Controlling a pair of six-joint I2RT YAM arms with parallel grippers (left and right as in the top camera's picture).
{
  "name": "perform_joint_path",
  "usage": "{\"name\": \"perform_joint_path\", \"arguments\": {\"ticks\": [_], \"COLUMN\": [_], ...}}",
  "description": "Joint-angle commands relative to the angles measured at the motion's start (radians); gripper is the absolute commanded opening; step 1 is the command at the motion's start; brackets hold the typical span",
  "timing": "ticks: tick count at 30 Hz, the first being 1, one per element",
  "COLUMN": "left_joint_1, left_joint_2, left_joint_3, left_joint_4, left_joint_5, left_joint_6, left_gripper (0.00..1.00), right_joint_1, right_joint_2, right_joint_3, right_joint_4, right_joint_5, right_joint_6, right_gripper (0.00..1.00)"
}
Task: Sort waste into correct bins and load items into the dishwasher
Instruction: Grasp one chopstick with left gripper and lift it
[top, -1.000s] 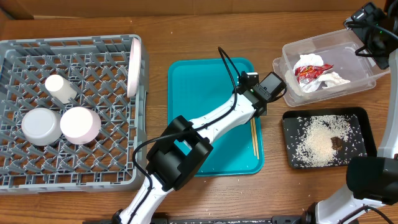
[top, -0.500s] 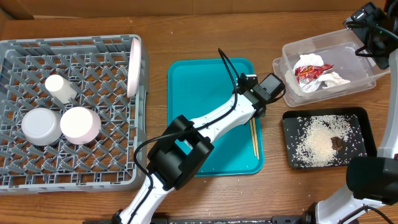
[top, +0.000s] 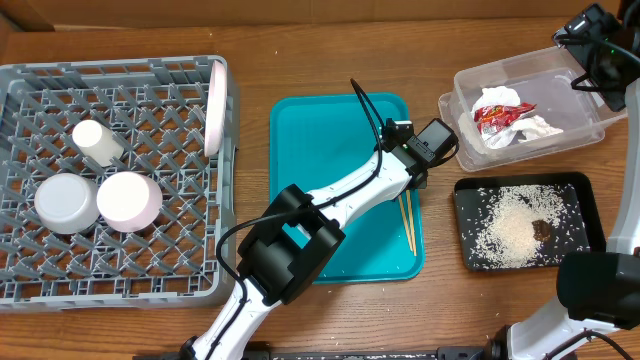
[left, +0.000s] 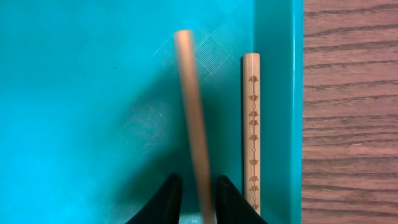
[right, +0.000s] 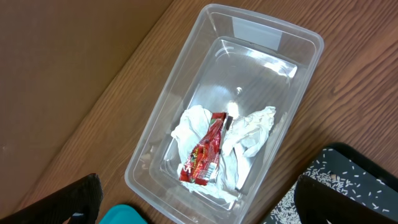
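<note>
My left gripper (left: 198, 202) is closing around one chopstick (left: 189, 112), with a dark fingertip (left: 166, 200) on either side of its near end and the stick still loose between them. It is thin pale wood and blurred in my wrist view, so I cannot make out any marking on it. Its long axis runs straight away from my fingers, the far tip leaning slightly left, and it throws a shadow on the teal tray (left: 74, 93) below. Just to its right the second chopstick (left: 251, 124) lies flat along the foot of the tray's right wall, nearly parallel to the first, with a row of small brown motifs down its length. Past that wall is the table (left: 348, 112). From overhead, both sticks lie lengthwise along the tray's right edge. My right gripper (right: 199, 186) has its fingers wide apart and holds nothing. It hangs over the tub (right: 298, 43), which holds the red wrapper (right: 205, 152) and white tissue (right: 252, 130). Beside the tub, the black tray (top: 470, 195) carries rice (top: 510, 235) and a brown lump (top: 541, 229). At the far left the rack (top: 30, 290) holds the plate (top: 215, 105) on edge against its right wall, two bowls (top: 67, 202) and the cup (top: 97, 142).
</note>
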Motion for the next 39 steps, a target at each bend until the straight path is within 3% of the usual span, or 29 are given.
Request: {"name": "perform_joint_path", "arguments": {"ticks": [1, 12, 15, 19, 24, 35, 39], "left_joint_1": [-0.005, -0.005, -0.005, -0.004, 0.002, 0.031, 0.056], "left_joint_2": [0.023, 0.050, 0.053, 0.053, 0.045, -0.116, -0.217], "left_joint_3": [0.007, 0.007, 0.007, 0.010, 0.011, 0.193, 0.293], "left_joint_4": [0.000, 0.008, 0.008, 0.008, 0.003, -0.174, -0.267], "left_joint_5": [0.001, 0.002, 0.001, 0.001, 0.000, 0.005, 0.098], "left_joint_6": [-0.010, -0.010, -0.010, -0.009, 0.011, 0.269, 0.403], "left_gripper": [0.20, 0.22, 0.18, 0.04, 0.04, 0.04, 0.04], "right_joint_1": [0.003, 0.003, 0.003, 0.003, 0.003, 0.003, 0.003], "right_joint_2": [-0.007, -0.007, -0.007, -0.007, -0.007, -0.007, -0.007], "right_joint_3": [0.000, 0.000, 0.000, 0.000, 0.000, 0.000, 0.000], "right_joint_4": [0.005, 0.005, 0.005, 0.005, 0.005, 0.005, 0.005], "right_joint_5": [0.003, 0.003, 0.003, 0.003, 0.003, 0.003, 0.003], "right_joint_6": [-0.003, -0.002, -0.003, -0.002, -0.003, -0.003, -0.002], "right_gripper": [1.00, 1.00, 1.00, 1.00, 1.00, 1.00, 1.00]}}
